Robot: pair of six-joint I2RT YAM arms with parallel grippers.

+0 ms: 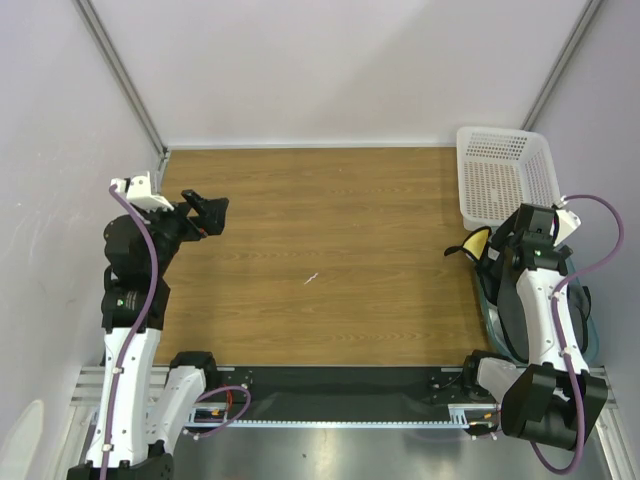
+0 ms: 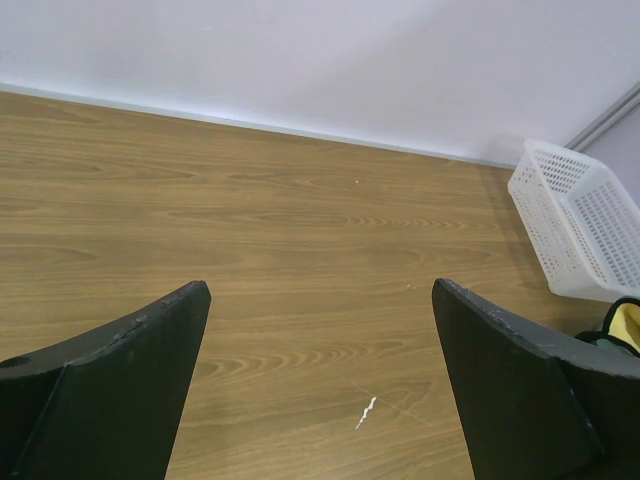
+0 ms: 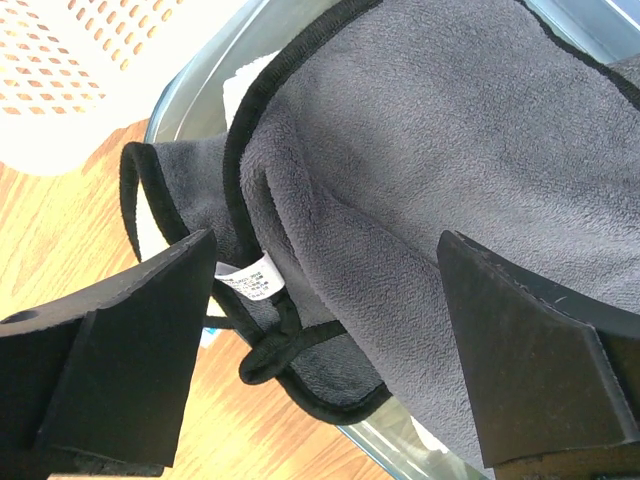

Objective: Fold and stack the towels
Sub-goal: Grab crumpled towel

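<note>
The left claw [image 2: 320, 290], at the left of the top view, stands wide open over the wooden table [image 1: 330, 230]. The right claw [image 3: 325, 245], at lower right, is wide open and empty above the grey towel [image 3: 450, 150] in a clear tub [image 3: 190, 85]. A yellow towel [image 1: 479, 240] shows beside it.

- The left arm [image 1: 128, 340] rises from its base at the near left, elbow folded, with the wrist pointing inward to the right.
- Its jaws stand wide apart and hold nothing.
- The right arm [image 1: 545, 310] rises from its base at the near right, with the wrist tipped downward.
- Its jaws are likewise spread wide, closed on nothing.
</note>
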